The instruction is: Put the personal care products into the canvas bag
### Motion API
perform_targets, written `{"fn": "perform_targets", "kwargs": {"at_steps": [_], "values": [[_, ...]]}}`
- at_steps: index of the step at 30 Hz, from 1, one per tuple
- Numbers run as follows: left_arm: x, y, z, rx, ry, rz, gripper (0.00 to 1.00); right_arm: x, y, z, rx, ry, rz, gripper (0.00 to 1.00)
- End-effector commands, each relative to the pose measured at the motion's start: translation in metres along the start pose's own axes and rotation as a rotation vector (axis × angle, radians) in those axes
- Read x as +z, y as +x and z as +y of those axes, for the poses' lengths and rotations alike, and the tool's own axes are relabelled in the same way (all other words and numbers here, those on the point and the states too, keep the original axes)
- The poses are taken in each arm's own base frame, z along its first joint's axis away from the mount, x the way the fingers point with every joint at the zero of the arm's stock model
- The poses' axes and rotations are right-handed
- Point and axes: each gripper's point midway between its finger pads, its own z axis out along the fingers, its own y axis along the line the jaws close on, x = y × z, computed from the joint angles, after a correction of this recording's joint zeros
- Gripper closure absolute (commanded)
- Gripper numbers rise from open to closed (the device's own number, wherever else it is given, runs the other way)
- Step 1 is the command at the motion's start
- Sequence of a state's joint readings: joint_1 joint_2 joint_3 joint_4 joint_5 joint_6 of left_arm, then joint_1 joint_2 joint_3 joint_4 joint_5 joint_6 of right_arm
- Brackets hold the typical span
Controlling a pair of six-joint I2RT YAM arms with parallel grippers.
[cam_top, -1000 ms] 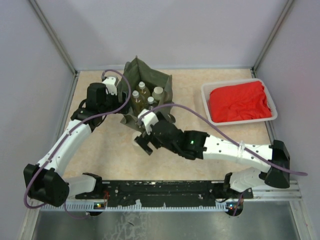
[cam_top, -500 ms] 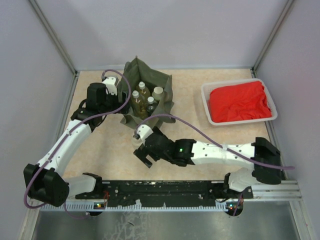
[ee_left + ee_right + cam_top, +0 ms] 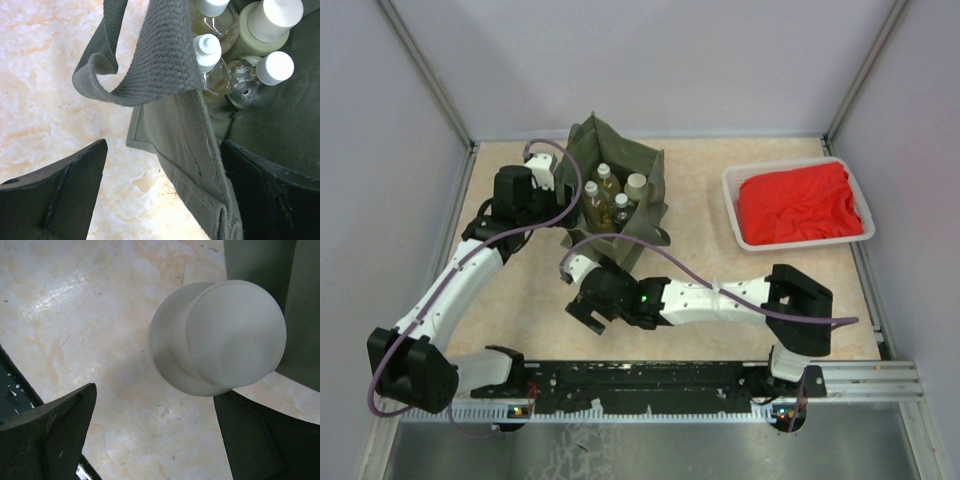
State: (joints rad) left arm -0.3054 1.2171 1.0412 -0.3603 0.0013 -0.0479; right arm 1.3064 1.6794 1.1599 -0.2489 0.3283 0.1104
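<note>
**Marbled beige table (image 3: 720,255), one bottle outside the tote**

Right gripper (image 3: 155,407) is spread wide. Ahead of its dark right-hand finger is a pale white-capped bottle (image 3: 220,340), which stands upright on the table, ungrasped. The olive canvas bag (image 3: 582,145) is just beside the bottle at 1 o'clock. Left gripper (image 3: 164,150) is likewise released, its jaws straddling the bag's wall beneath a drooping handle (image 3: 150,55). Four capped bottles (image 3: 606,180) stand inside the bag. At 3 o'clock from the bag, well apart, a white tray (image 3: 730,190) holds a red cloth (image 3: 798,203).
</note>
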Motion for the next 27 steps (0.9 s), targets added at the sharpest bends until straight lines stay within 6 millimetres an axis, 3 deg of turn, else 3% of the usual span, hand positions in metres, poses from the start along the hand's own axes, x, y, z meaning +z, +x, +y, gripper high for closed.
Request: {"fn": "perform_targets", "kwargs": {"at_steps": [1,9,19,27], "values": [[-0.001,0.006,0.006,0.028,-0.024,0.03,0.0,0.005,-0.035,-0.009,0.026,0.025,-0.083,0.01],[0.0,0.006,0.006,0.029,-0.026,0.03,0.0,0.011,-0.048,-0.042,0.063,0.058,-0.111,0.01],[0.002,0.01,0.006,0.028,-0.027,0.039,0.0,0.025,-0.069,-0.035,0.053,0.009,-0.152,0.01],[0.001,0.01,0.006,0.028,-0.028,0.037,0.0,0.039,-0.063,-0.037,0.045,0.018,-0.139,0.01]]}}
